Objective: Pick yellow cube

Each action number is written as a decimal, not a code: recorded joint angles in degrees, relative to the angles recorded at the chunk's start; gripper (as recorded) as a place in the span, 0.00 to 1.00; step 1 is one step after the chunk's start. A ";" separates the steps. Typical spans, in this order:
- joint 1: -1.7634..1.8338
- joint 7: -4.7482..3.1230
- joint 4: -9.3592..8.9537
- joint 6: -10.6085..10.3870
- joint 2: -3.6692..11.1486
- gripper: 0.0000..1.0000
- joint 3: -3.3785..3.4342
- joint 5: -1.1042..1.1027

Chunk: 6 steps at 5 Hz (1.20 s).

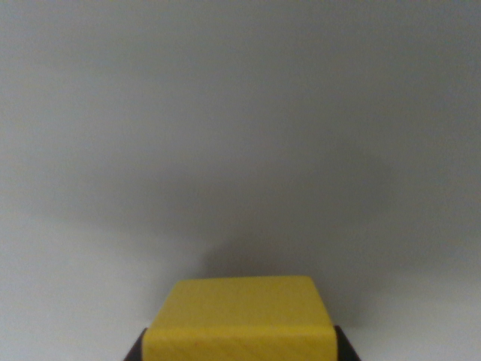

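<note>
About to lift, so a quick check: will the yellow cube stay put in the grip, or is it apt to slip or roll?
The yellow cube looks like a rigid painted block, so it probably won't deform. Its flat faces make rolling unlikely. The finish looks smooth, so some slipping is possible. Dark fingers show at both lower corners, but actual contact can't be confirmed.

The whole wrist view is looking soft and blurry, with dim, even light making the grey surface [240,113] glow a little brighter low down, while a fuzzy dark shadow [248,252] is sitting just behind the bright yellow cube [240,316].
</note>
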 joint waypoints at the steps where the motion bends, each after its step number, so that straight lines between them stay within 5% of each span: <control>1: 0.00 0.00 0.00 0.00 0.00 1.00 0.00 0.00; 6: -0.05 0.14 3.45 4.94 -1.50 1.00 0.08 0.10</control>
